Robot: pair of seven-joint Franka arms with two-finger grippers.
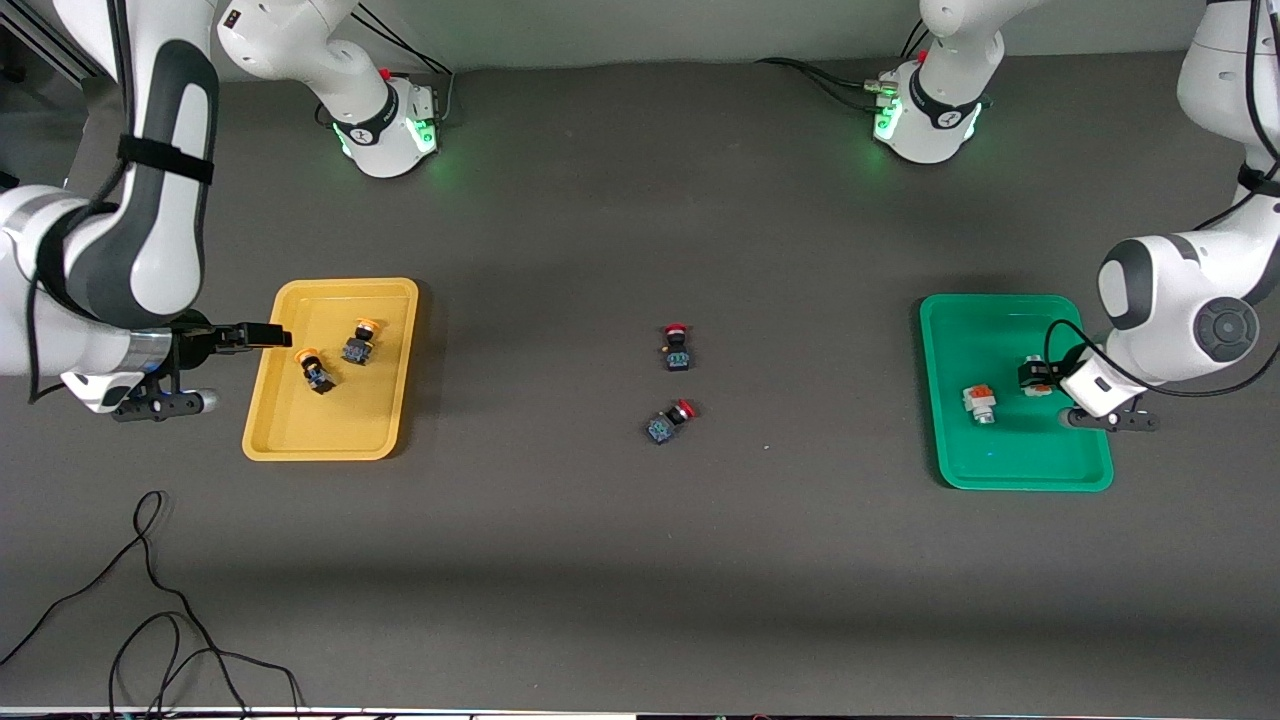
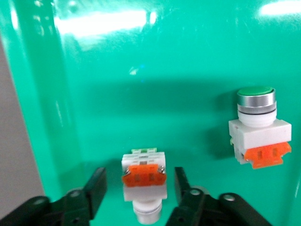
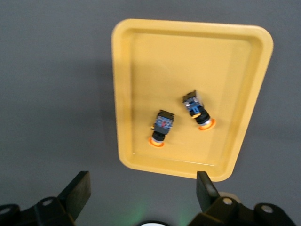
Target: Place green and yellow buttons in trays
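Note:
The green tray [image 1: 1010,330] lies at the left arm's end and holds two white buttons with orange blocks. My left gripper [image 1: 1040,378] is low in this tray, open, with its fingers either side of one button [image 2: 143,181], with a gap at each finger. The second button [image 1: 980,403] lies beside it, with its green head in the left wrist view [image 2: 257,127]. The yellow tray [image 1: 300,425] at the right arm's end holds two yellow-capped buttons [image 1: 360,341] [image 1: 315,370], which also show in the right wrist view [image 3: 161,127] [image 3: 197,110]. My right gripper [image 1: 210,368] is open and empty over the table beside the yellow tray [image 3: 136,61].
Two red-capped black-blue switches [image 1: 676,347] [image 1: 669,421] lie on the dark table between the trays. A black cable [image 1: 150,600] curls on the table near the front edge at the right arm's end.

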